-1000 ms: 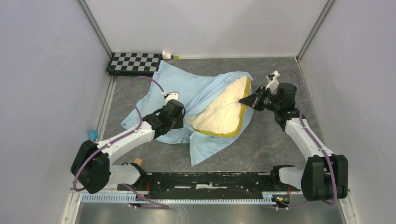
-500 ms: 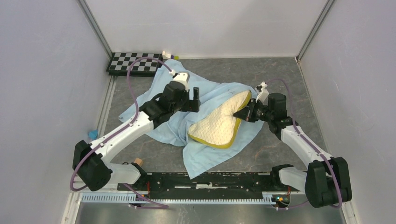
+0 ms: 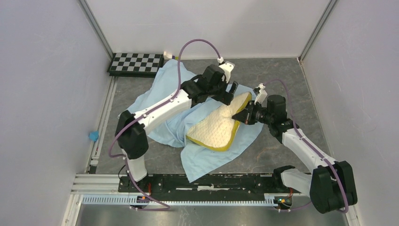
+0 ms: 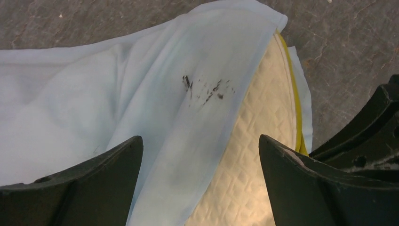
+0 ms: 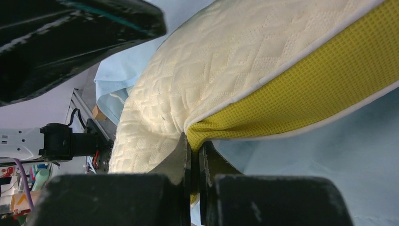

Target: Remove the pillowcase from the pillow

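Near the middle of the desk [image 3: 284, 77], the cream pillow [image 3: 214, 129] lies on the crumpled blue pillowcase [image 3: 160, 101]. The right claw [image 3: 238, 117] is clamped on the pillow's yellow edge. The left claw [image 3: 230, 92] hovers above, spread apart.

A: Col of pillowcase [image 3: 165, 77]?
B: Light blue, plain, w/ a few dark smudges [image 4: 204, 89] on one fold
A: And the pillow [image 3: 214, 127]?
B: Cream-yellow top, quilted diamond patt; side band [image 5: 301, 89] mustard yellow, fine mesh weave, edged in white
A: The table [image 3: 263, 66]?
B: Grey, marbled w/ pale veins. The board [image 3: 135, 62] at far-left corner: black & white checks
A: The arms [image 3: 162, 106]?
B: White links, black joints, w/ purple cables [image 3: 200, 40]
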Action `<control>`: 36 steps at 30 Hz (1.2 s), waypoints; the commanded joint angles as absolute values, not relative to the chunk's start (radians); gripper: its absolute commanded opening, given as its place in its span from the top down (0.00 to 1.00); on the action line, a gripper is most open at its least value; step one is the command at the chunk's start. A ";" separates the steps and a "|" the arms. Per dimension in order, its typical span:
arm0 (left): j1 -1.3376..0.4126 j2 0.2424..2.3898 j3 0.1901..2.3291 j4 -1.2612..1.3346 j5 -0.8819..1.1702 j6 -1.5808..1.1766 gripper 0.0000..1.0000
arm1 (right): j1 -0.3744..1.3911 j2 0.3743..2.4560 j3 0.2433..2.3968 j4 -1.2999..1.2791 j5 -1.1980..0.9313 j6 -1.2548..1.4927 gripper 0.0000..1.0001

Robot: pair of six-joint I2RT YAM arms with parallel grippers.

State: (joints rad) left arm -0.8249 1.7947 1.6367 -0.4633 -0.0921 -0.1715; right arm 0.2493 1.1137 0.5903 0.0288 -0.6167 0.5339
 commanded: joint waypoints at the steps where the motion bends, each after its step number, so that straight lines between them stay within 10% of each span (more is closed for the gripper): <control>1: -0.827 1.879 1.756 -0.492 -0.034 -0.106 0.03 | 0.261 1.080 0.592 0.077 -0.640 0.518 1.00; 17: -0.733 2.295 2.218 -0.679 -0.169 -0.268 0.24 | 0.271 0.973 0.573 0.003 -0.658 0.481 1.00; 36: -0.508 2.307 2.084 -0.671 -0.246 -0.194 0.22 | 0.272 0.831 0.617 -0.120 -0.523 0.429 1.00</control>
State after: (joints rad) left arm -0.5404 2.3138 2.0907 -0.6594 -0.1589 -0.2443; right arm 0.2668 0.8726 0.5503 -0.1387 -0.5552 0.4465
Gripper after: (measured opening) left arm 0.743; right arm 0.039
